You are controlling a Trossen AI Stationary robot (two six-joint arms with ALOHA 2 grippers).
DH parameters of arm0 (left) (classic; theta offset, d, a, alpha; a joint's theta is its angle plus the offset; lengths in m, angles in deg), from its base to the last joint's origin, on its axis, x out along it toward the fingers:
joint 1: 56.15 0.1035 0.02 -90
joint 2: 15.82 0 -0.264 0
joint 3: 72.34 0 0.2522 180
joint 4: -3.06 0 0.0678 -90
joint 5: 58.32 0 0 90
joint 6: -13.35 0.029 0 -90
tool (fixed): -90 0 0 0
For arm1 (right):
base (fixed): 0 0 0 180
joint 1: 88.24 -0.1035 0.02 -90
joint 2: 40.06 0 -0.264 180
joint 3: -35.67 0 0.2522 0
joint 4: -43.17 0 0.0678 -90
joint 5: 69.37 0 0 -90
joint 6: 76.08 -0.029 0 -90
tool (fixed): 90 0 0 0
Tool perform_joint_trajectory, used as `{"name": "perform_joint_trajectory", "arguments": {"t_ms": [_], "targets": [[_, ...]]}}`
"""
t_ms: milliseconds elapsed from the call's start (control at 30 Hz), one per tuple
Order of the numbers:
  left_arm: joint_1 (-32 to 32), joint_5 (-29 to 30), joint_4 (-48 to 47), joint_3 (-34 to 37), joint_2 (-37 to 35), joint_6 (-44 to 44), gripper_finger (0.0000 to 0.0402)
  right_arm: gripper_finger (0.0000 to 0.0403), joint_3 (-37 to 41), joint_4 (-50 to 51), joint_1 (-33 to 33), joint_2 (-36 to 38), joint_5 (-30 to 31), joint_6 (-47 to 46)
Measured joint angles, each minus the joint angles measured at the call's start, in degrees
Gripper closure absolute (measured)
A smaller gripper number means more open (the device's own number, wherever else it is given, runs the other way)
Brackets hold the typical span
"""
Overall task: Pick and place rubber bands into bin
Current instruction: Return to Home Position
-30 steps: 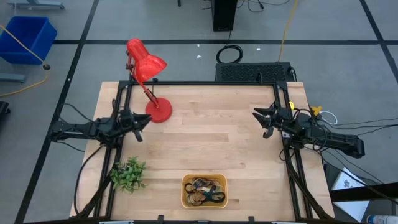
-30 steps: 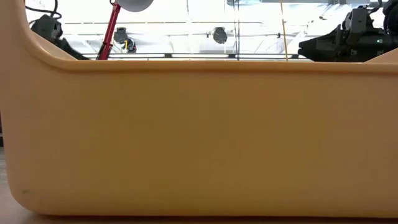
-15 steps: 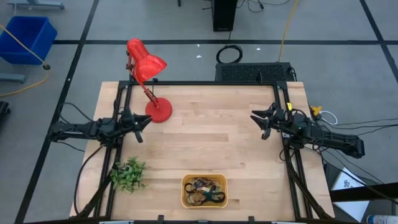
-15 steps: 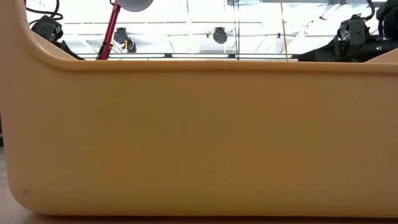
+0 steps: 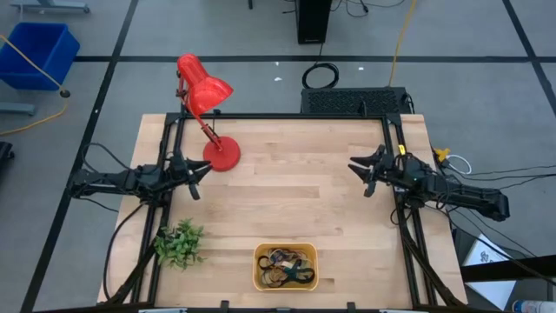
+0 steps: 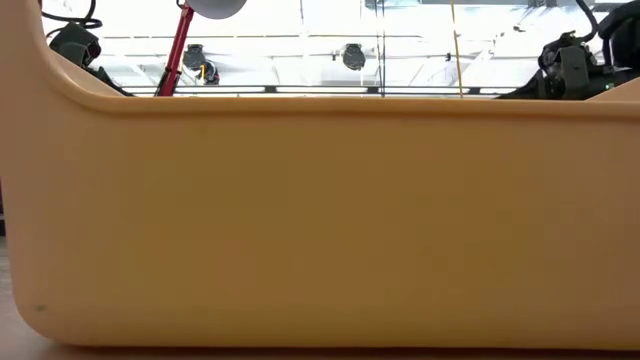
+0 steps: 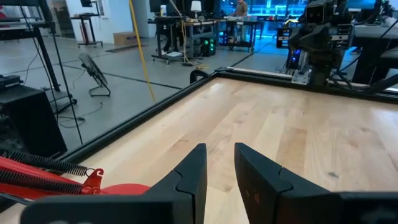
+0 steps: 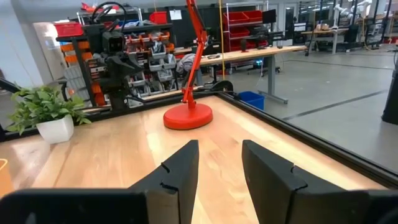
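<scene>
The rubber bands (image 5: 285, 266) lie heaped in the bin (image 5: 257, 265); well beyond it the left gripper (image 5: 201, 178) and right gripper (image 5: 360, 176) flank it about equally, both spread and empty.

Both arms matte black: slim jointed links w/ thin black cables looping off them. On the left hand (image 5: 198, 176), two dark wedge-shaped fingers (image 7: 194, 174) w/ flat inner faces and a stepped notch partway along. The right hand (image 5: 360, 174) is same build, w/ small yellow bit (image 5: 402, 149) nr its wrist.
</scene>
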Motion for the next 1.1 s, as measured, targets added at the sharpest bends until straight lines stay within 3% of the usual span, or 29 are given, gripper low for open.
{"name": "perform_joint_trajectory", "arguments": {"t_ms": [1100], "targets": [[0.00, -0.01, 0.02, 0.00, 0.02, 0.05, 0.0314, 0.0283, 0.00, -2.68, 0.00, 0.02, 0.11, 0.00]]}}
